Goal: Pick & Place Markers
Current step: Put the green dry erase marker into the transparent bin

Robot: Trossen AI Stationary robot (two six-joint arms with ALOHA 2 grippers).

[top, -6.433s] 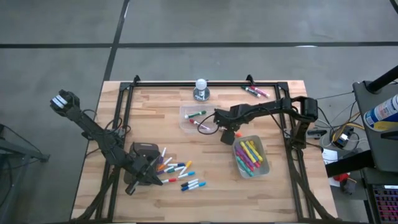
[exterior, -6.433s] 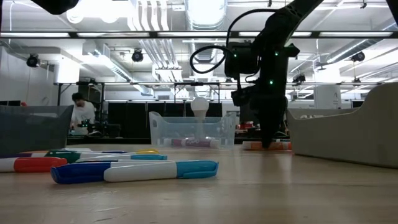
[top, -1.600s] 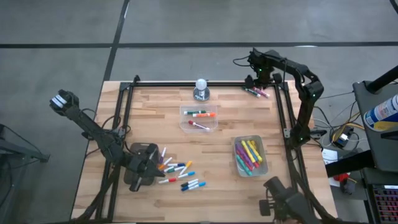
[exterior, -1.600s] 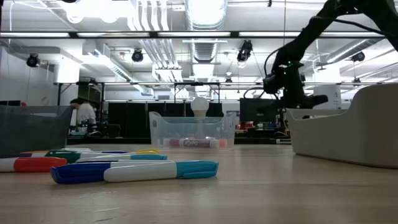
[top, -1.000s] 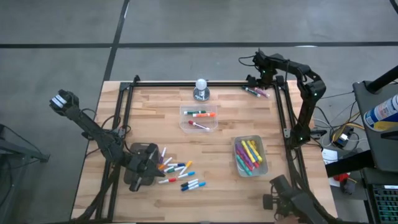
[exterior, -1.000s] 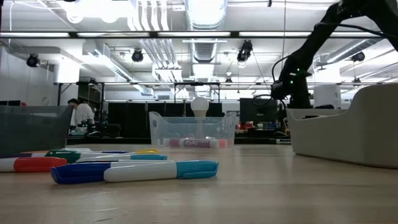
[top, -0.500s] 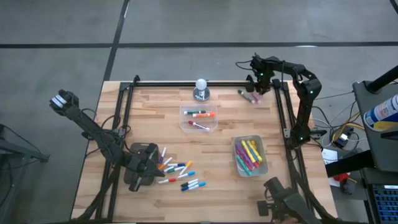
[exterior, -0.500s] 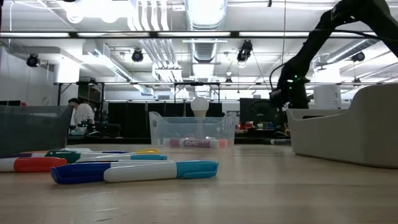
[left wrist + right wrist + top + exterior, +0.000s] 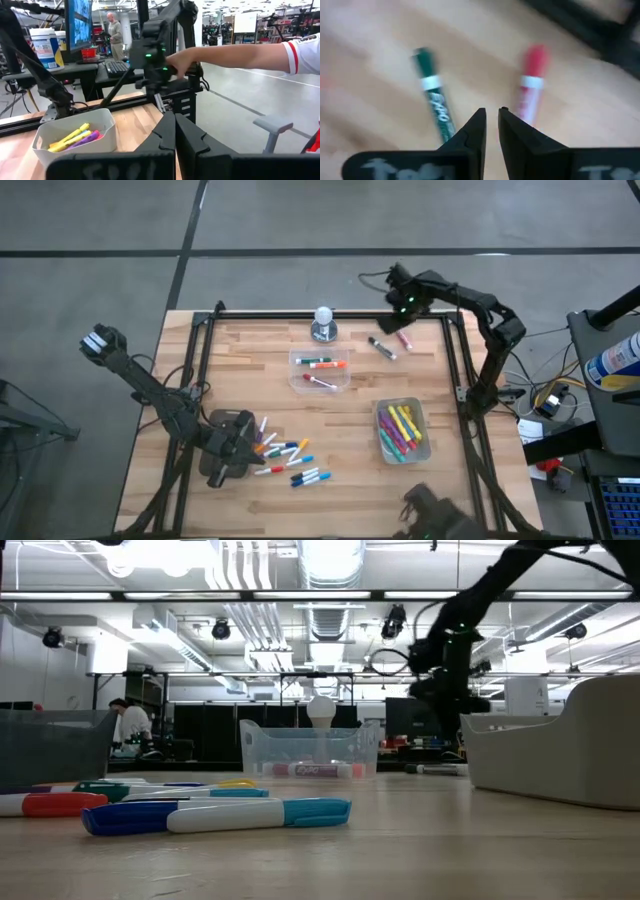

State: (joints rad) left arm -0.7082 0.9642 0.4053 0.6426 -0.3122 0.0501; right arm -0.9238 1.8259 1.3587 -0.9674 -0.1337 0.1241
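On the wooden table (image 9: 250, 365) we see the left gripper (image 9: 222, 463) clenched empty beside scattered markers (image 9: 285, 460). The right gripper (image 9: 398, 308) hovers nearly closed, holding nothing, above two loose markers (image 9: 436, 110) at the far edge.

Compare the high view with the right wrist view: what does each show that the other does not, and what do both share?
Only the high view shows the left gripper beside the loose markers, the clear tub and the marker-filled tub. Only the right wrist view shows the right gripper with its jaws nearly together and empty. Both show the green marker and the red marker lying apart on the table.
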